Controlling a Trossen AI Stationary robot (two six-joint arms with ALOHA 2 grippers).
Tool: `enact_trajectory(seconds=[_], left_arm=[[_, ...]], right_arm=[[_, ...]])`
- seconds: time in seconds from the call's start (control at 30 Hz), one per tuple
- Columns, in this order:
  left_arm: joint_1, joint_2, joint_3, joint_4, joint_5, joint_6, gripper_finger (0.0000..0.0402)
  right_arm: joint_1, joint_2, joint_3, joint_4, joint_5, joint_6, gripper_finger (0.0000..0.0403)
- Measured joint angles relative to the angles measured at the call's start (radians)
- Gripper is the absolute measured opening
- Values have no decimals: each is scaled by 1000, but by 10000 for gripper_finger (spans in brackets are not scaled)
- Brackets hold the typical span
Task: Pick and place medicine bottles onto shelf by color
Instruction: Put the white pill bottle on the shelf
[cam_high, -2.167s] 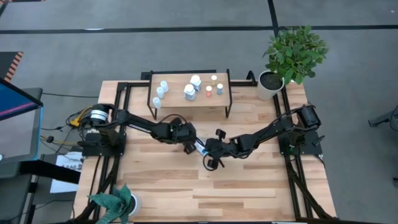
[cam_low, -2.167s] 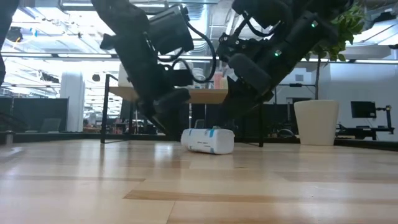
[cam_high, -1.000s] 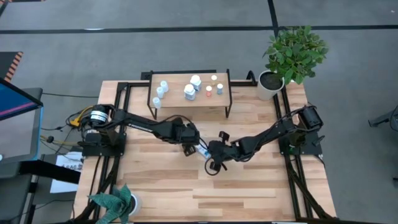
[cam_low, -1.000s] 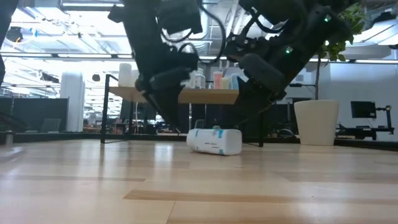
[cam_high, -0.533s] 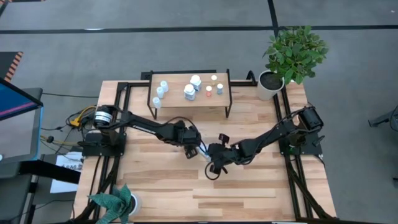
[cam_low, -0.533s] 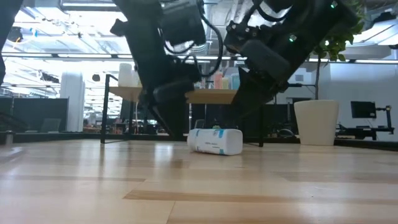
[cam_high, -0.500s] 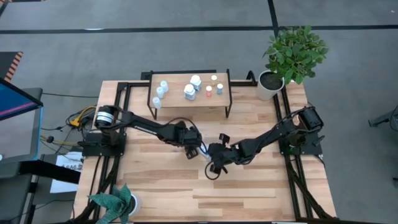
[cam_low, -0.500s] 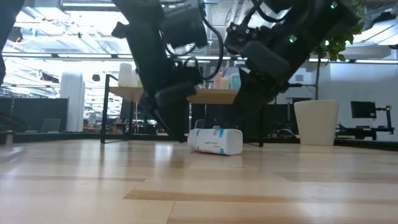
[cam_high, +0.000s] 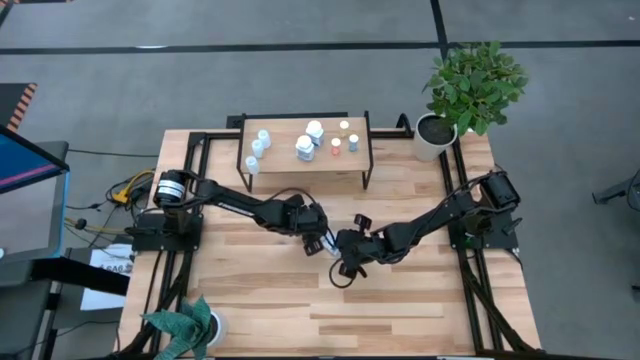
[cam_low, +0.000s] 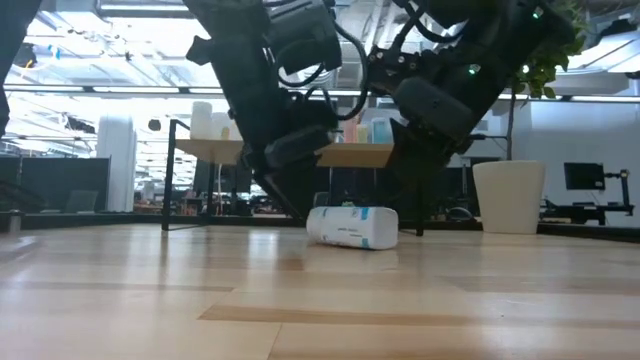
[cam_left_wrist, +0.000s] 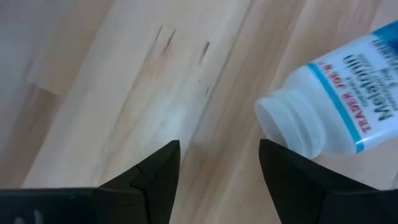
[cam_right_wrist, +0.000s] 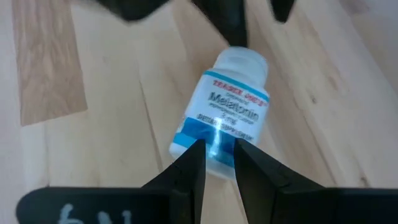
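mid-table, bottle (cam_low: 352, 227) lies flat, clear of edges; left fingers (cam_left_wrist: 149, 174) spread, right fingers (cam_right_wrist: 189, 168) narrow, gripping it.

A: What colours on the small lying plastic medicine bottle (cam_right_wrist: 224, 115)?

B: White body and cap, a blue band on the label, red and dark blue lettering.

A: And the surface under it?

B: The pale light-wood plank table (cam_high: 400, 300), with darker grain streaks.
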Motion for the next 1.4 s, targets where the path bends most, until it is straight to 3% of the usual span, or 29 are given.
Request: enact_trajectory(seconds=[0.3, 0.73, 1.27, 1.4], left_arm=[[1, 0, 14, 27, 16, 22, 208], [-29, -1, 103, -62, 48, 45, 208], [-77, -2, 187, -174, -3, 51, 208], [-77, -2, 185, -190, -8, 44, 208]], right_arm=[[0, 71, 7, 37, -37, 27, 107], [59, 69, 4, 9, -35, 101, 107], [120, 70, 2, -8, -12, 175, 107], [135, 87, -10, -37, -58, 199, 107]])
